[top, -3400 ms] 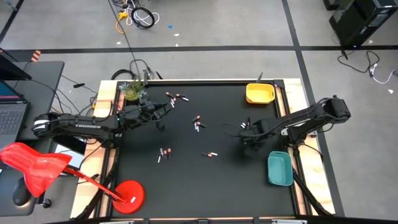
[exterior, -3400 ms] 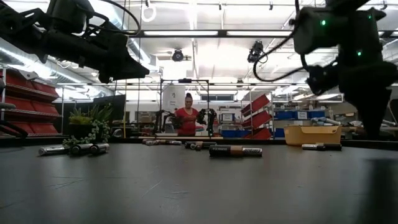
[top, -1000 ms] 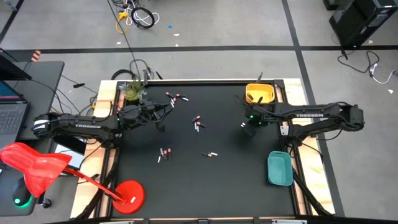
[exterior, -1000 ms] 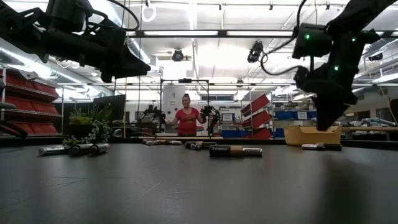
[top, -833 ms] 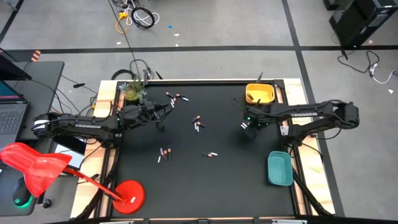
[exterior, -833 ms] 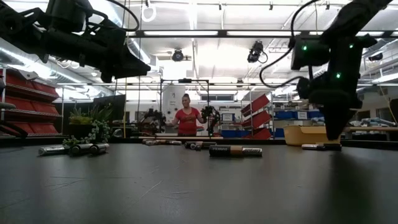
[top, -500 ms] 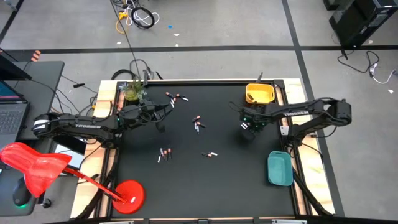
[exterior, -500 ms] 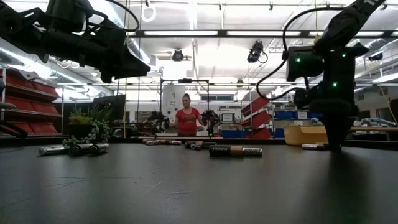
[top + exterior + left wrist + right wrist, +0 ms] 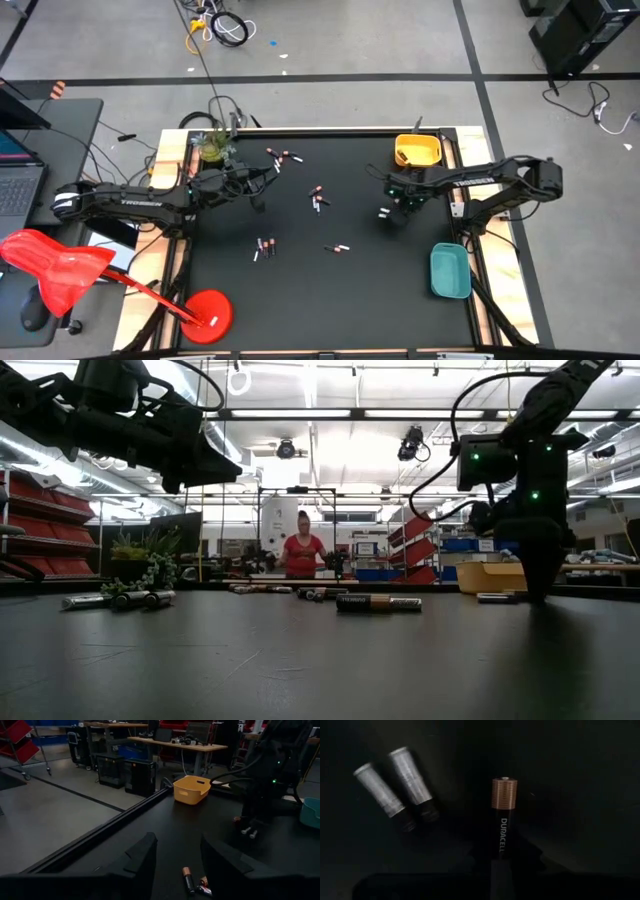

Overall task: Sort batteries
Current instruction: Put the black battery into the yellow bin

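A: Left side?
B: The left gripper (image 9: 258, 196) hangs above the black table (image 9: 300, 290), its fingers (image 9: 141, 859) parted with nothing between them. Batteries (image 9: 283, 155) lie scattered over the table's middle and far left part.

A: Right side?
B: The right gripper (image 9: 392, 213) points down near the yellow tray (image 9: 417, 151), closed on 1 copper-topped battery (image 9: 503, 815). 2 silvery batteries (image 9: 395, 787) lie just beside it. The teal tray (image 9: 449, 270) sits nearer the front edge.
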### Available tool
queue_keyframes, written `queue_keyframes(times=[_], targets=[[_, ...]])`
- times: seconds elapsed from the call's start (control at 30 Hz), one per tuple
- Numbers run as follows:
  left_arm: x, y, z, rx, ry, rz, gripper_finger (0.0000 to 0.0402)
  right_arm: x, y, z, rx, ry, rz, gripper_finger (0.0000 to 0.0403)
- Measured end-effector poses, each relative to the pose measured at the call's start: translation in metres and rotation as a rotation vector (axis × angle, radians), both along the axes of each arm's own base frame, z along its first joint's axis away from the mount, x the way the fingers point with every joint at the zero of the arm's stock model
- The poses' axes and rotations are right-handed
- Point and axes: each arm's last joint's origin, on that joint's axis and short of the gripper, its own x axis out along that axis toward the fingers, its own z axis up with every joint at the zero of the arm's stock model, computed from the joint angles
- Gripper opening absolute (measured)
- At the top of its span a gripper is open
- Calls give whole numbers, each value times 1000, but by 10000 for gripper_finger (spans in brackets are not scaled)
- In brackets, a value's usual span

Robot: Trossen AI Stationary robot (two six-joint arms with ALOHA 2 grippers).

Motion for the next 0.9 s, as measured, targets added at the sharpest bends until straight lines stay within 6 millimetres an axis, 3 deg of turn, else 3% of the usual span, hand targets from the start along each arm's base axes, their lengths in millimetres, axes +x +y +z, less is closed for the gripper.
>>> queue_keyframes(times=[0.27, 0.43, 0.57, 0.7, 0.77, 0.9], targets=[[0, 0, 0, -27, -15, 1, 156, -11, 1, 11, -76, 20, -65, 46], [4, -3, -5, -70, 0, -86, 156, -4, -11, 47, -320, -61, -137, 46], [6, -3, -7, -70, 3, -85, 156, -2, -38, 77, -411, -143, -202, 46], [10, -2, -6, -68, 0, -83, 156, -12, -78, 84, -469, -121, -238, 48], [11, -2, -5, -65, 2, -83, 156, -16, -98, 83, -493, -134, -231, 77], [12, -2, -7, -69, 16, -93, 156, -28, -125, 73, -380, -170, -255, 172]])
